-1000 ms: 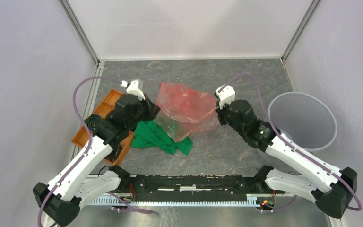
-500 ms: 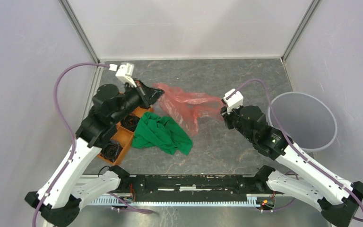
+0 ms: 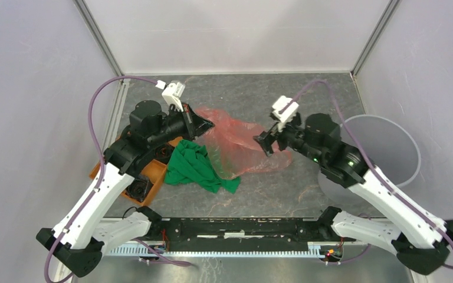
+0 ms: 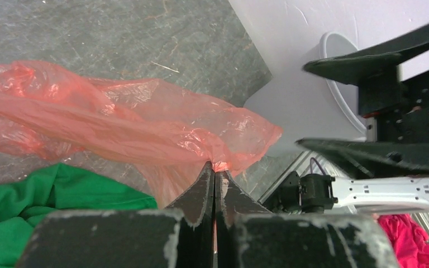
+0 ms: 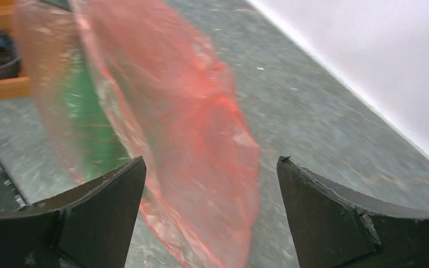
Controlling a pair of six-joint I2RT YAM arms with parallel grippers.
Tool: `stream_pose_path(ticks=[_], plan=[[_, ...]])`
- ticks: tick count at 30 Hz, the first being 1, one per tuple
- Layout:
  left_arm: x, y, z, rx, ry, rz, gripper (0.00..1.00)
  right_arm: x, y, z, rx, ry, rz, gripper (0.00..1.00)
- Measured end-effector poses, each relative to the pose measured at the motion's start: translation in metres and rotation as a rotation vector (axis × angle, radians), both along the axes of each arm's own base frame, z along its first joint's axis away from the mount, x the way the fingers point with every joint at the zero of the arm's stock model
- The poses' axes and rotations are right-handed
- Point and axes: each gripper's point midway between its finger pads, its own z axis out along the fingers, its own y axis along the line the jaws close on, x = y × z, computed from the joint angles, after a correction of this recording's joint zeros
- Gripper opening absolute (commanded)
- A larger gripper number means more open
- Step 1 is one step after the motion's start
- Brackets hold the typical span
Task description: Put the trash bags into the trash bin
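The trash bag [image 3: 245,147] is a thin red-pink film. It hangs from my left gripper [image 3: 204,125], which is shut on its bunched edge, and drapes down to the table. The left wrist view shows the closed fingertips of the left gripper [image 4: 215,165] pinching the trash bag [image 4: 117,120]. My right gripper [image 3: 266,142] is open at the bag's right side. Its jaws stand wide in the right wrist view, the right gripper [image 5: 210,167] empty, with the trash bag [image 5: 173,111] loose just ahead. The trash bin [image 3: 401,132] stands at the far right, partly hidden by my right arm.
A green cloth [image 3: 199,168] lies under the bag's near-left side. An orange tray [image 3: 153,172] holding black rolls sits at the left, beneath my left arm. The enclosure walls stand close round the table. The bin's rim [image 4: 335,61] shows behind my right arm in the left wrist view.
My right gripper has opened and let go of the bag, then lifted and swung left. The left gripper has carried its end of the bag a little right, and the bag now hangs spread.
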Motion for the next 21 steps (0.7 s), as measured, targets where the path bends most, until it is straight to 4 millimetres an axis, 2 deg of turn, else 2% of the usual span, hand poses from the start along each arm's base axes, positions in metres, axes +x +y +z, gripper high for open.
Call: stream_pose_path(ticks=[2, 4, 7, 11, 13, 17, 20, 21], plan=[[-0.001, -0.003, -0.003, 0.005, 0.007, -0.020, 0.02, -0.002, 0.025, -0.008, -0.002, 0.023, 0.084, 0.95], [0.000, -0.005, -0.007, 0.013, 0.017, -0.031, 0.02, -0.007, 0.055, -0.027, -0.029, 0.068, 0.176, 0.95], [-0.001, -0.008, -0.014, 0.026, 0.034, -0.049, 0.02, -0.018, 0.086, -0.049, -0.068, 0.112, 0.264, 0.94], [-0.003, -0.010, -0.020, 0.043, 0.047, -0.073, 0.02, -0.026, 0.107, -0.061, -0.099, 0.112, 0.289, 0.83], [-0.004, -0.009, -0.023, 0.058, 0.050, -0.081, 0.02, -0.019, 0.108, -0.061, -0.103, 0.095, 0.249, 0.74], [-0.006, -0.007, -0.028, 0.083, 0.049, -0.089, 0.02, 0.002, 0.108, -0.062, -0.094, 0.062, 0.153, 0.49], [-0.008, -0.005, -0.027, 0.091, 0.039, -0.092, 0.02, 0.008, 0.110, -0.066, -0.077, 0.056, 0.122, 0.32], [-0.009, -0.004, -0.027, 0.093, 0.035, -0.093, 0.02, 0.009, 0.111, -0.068, -0.072, 0.057, 0.119, 0.23]])
